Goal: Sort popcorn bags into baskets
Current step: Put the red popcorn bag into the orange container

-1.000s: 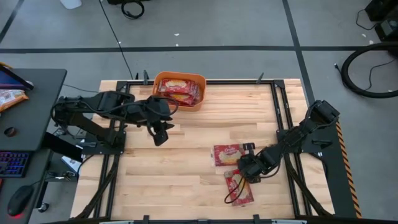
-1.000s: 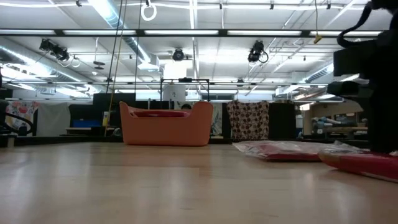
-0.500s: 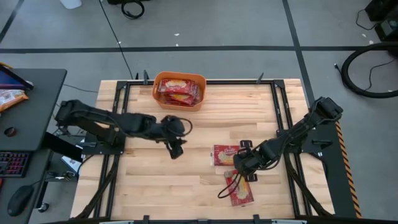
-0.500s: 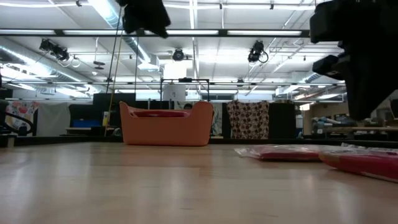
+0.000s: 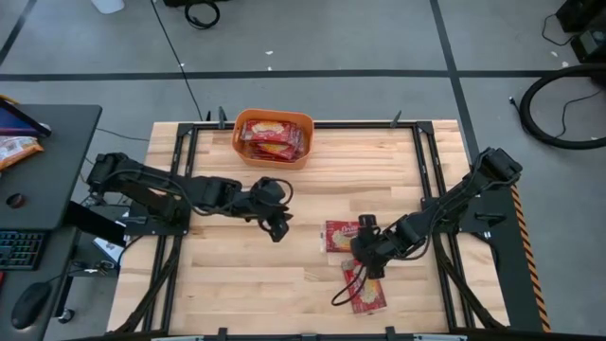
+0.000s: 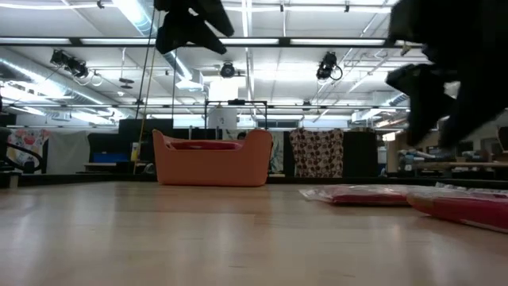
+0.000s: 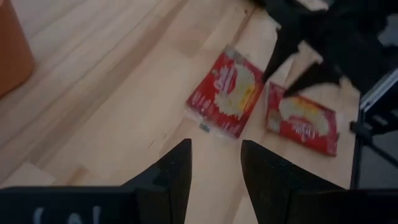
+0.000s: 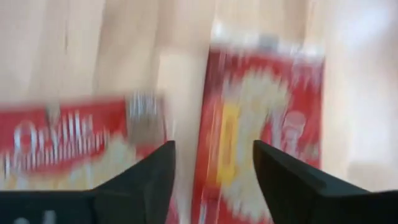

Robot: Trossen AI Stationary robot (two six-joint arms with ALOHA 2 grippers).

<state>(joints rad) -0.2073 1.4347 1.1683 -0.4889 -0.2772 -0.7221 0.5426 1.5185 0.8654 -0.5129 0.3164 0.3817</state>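
The left arm stretches high across the wooden table (image 5: pixel 284 284) toward its middle, its left gripper (image 5: pixel 276 225) with fingers (image 7: pixel 177 171) parted and nothing between them, pointed at the two popcorn bags (image 5: pixel 345 235) lying flat just beside each other on the boards. The right arm reaches in from the table's right edge, bent at the elbow, and the right gripper (image 5: pixel 365 254) hangs spread wide and empty over those two bags. The orange basket (image 5: pixel 275 138) sits at the table's far edge with more red bags stacked inside, and beyond it a large room with ceiling lights shows
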